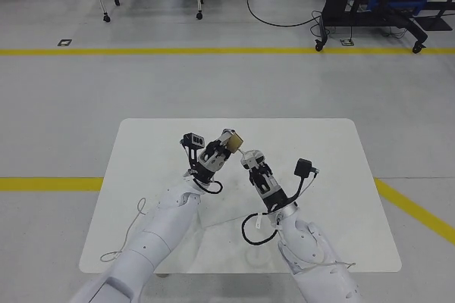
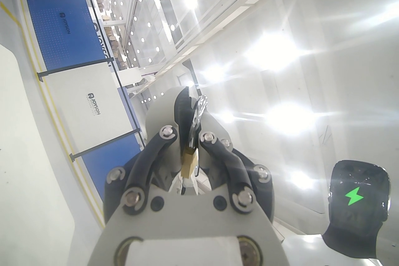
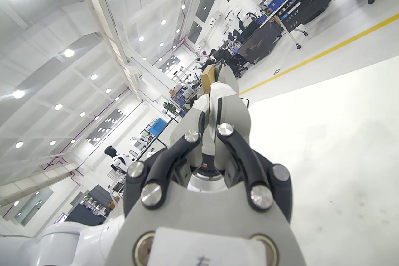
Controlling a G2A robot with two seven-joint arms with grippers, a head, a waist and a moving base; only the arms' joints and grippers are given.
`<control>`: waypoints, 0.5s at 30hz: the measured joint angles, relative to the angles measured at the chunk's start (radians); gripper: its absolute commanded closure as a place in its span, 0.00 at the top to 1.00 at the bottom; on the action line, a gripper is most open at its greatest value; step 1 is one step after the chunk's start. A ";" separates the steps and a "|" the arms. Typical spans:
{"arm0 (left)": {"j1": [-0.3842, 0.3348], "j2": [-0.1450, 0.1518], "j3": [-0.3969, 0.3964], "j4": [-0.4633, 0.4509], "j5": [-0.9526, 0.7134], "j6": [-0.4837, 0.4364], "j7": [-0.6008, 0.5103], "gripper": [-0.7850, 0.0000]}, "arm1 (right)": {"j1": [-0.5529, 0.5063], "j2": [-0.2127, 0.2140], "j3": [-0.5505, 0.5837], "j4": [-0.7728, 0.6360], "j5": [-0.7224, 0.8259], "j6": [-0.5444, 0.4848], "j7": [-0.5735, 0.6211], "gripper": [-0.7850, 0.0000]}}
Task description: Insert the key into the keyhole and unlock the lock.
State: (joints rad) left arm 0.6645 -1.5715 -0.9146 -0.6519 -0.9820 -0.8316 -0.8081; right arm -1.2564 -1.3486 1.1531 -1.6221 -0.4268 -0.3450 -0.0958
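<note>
Clamping the lock [image 1: 233,141], left jaws face closed right jaws.

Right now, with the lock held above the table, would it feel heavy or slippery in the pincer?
Probably heavy for its size: the lock looks like solid brass. Likely rigid, so the left pincer can clamp it firmly. Its smooth metal faces might slip or twist under a sideways push.

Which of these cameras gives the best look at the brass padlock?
The top view: the padlock shows most of its brass body, held up over the white table in the left jaws. The left wrist view catches the padlock edge-on, pinched between those jaws; the right wrist view shows one brass corner past the right jaws.
</note>
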 measured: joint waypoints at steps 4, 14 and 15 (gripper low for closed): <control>-0.007 -0.008 -0.006 0.019 0.007 -0.008 -0.010 0.00 | 0.001 -0.002 0.001 0.002 -0.005 0.001 -0.003 0.00; -0.027 -0.025 -0.006 0.064 0.102 -0.065 0.030 0.00 | -0.003 -0.007 0.003 -0.004 -0.030 0.019 -0.009 0.00; -0.028 -0.026 -0.005 0.066 0.110 -0.066 0.035 0.00 | -0.003 -0.007 0.003 -0.004 -0.034 0.022 -0.010 0.00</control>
State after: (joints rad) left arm 0.6370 -1.5976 -0.9198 -0.5857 -0.8716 -0.8981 -0.7736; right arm -1.2595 -1.3558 1.1565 -1.6260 -0.4604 -0.3234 -0.1062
